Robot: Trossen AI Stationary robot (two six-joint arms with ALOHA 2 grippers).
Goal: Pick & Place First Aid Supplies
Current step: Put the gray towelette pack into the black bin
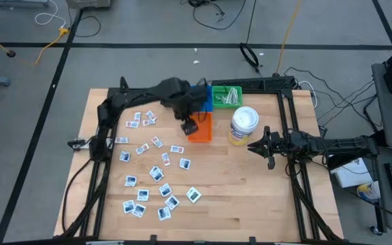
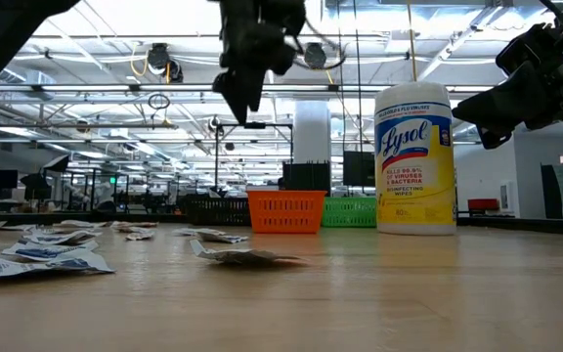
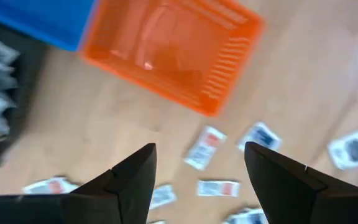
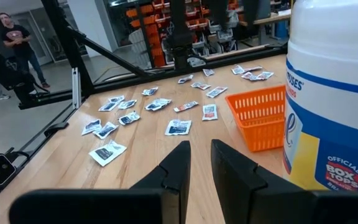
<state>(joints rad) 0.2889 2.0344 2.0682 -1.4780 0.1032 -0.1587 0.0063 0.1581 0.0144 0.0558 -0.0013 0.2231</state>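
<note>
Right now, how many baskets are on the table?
4: the orange basket sits nearest the table's middle, the blue basket behind it under the left arm and partly hidden, and the green and black baskets beside the blue.
</note>
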